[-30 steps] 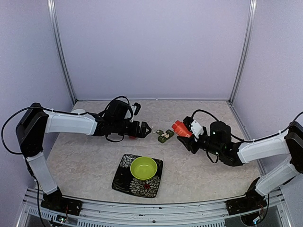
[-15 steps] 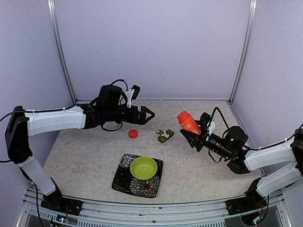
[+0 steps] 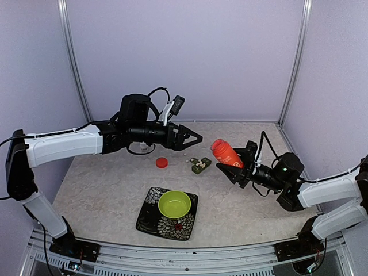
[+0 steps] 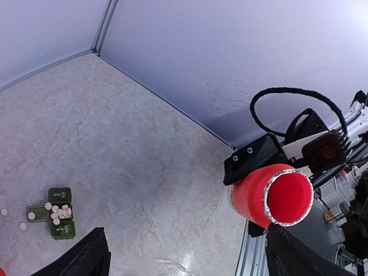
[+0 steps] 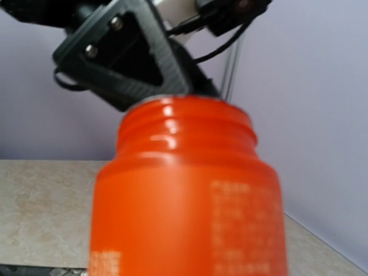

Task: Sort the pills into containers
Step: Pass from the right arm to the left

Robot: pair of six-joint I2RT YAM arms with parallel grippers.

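- Holding the uncapped orange bottle [image 3: 225, 152] aloft, right gripper [image 3: 234, 165] clamped on it
- Left gripper [image 3: 197, 138] fingers apart, empty
- Pillbox [image 4: 58, 213] on the table between the arms: one compartment heaped, loose pills [image 4: 23, 226] beside it unsorted

This is a robotics lab test cell, not a home or a shop. Plain lilac panels [image 3: 184, 57] close me in across the top and both sides of the overhead frame, joined by bare aluminium posts [image 3: 75, 63] at upper left and upper right. The marble-look table top [image 3: 103, 190] fills the middle. It ends at a metal rail [image 3: 172, 253] along the bottom edge, where my arm bases [image 3: 66, 244] are bolted in the lower corners. Black cables [image 3: 261, 144] loop loose at centre right (nobody has hidden the wiring). A small camera [image 3: 177, 104] rides above my left gripper [image 3: 192, 138], left of centre.
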